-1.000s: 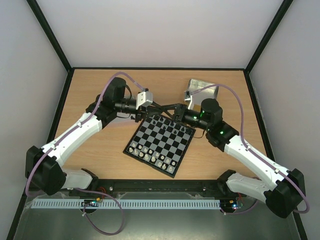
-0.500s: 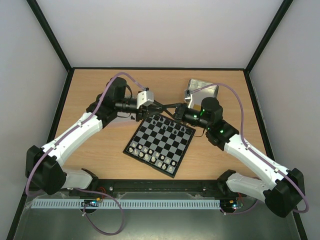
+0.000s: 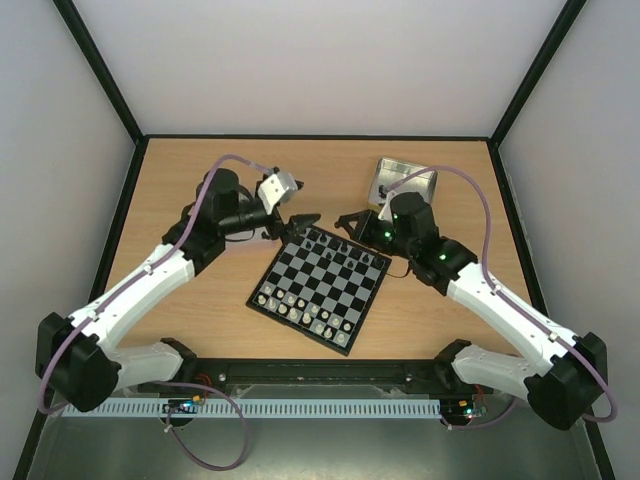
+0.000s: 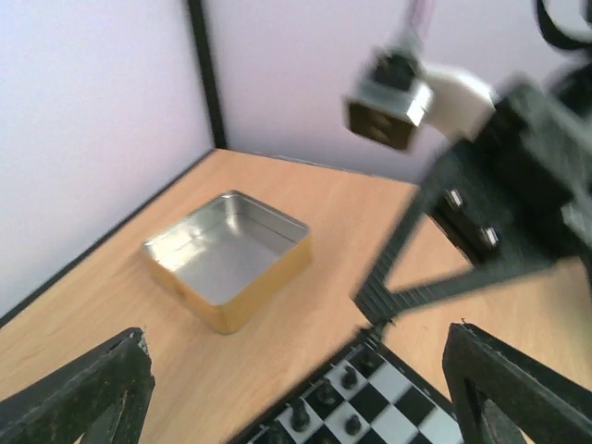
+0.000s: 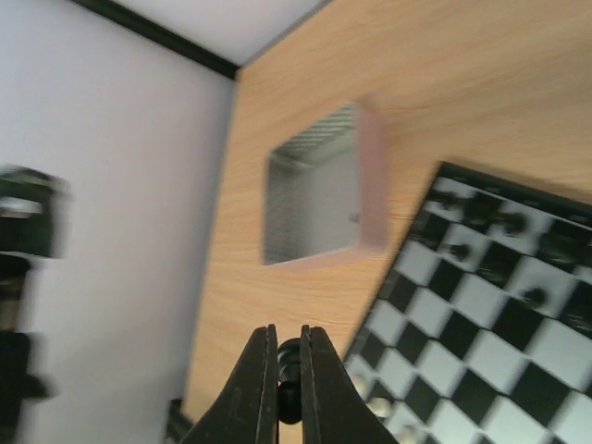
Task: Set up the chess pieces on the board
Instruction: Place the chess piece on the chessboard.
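Pale walls (image 3: pixel 320 60) box in a flat wooden table (image 3: pixel 330 165), with the board (image 3: pixel 330 285) mid-table and black pieces (image 3: pixel 335 243) lined along its far edge. They look tiny, light, hard and tippy, so pinch the body low. Right gripper (image 5: pixel 287 338) is clamped on what looks like one; left gripper (image 4: pixel 294 338) gapes, holding nothing.

Shiny bare-metal tray (image 4: pixel 227 254) ahead of the left gripper (image 4: pixel 296 338), brassy gloss on its outer wall, matt wood-grain table (image 3: pixel 330 170), smooth board (image 3: pixel 322 282), dull black chess piece (image 5: pixel 289 356) between the right gripper (image 5: pixel 287 331) and its matt plastic fingers (image 5: pixel 259 379)
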You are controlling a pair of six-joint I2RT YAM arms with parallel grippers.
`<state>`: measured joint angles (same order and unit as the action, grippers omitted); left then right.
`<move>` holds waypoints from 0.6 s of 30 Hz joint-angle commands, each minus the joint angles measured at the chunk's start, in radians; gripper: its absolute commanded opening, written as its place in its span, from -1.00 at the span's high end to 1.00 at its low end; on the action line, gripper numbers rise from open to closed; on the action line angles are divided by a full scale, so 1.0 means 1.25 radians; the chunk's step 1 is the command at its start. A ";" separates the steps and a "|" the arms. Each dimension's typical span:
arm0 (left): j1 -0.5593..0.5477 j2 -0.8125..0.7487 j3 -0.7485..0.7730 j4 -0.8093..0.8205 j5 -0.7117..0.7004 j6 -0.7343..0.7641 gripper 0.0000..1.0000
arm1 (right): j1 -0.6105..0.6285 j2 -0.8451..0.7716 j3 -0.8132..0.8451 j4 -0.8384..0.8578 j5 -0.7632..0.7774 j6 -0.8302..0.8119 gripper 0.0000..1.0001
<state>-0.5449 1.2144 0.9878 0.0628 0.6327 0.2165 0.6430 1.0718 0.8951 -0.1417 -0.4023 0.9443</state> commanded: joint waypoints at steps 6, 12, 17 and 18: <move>0.004 -0.081 0.017 0.054 -0.573 -0.255 -0.97 | 0.003 0.064 0.030 -0.316 0.222 -0.155 0.97; 0.096 -0.149 0.057 -0.048 -0.649 -0.318 -0.98 | 0.004 0.120 0.007 -0.354 0.264 -0.194 0.97; 0.160 -0.186 0.020 -0.050 -0.577 -0.350 -0.99 | 0.013 0.184 -0.012 -0.316 0.265 -0.196 0.97; 0.170 -0.190 0.014 -0.051 -0.571 -0.356 -0.98 | 0.015 0.196 -0.013 -0.308 0.266 -0.195 0.97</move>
<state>-0.3641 0.9993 1.0275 0.0257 -0.1028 -0.1738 0.6479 1.2709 0.8982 -0.5255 -0.1101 0.7242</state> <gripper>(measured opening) 0.992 0.029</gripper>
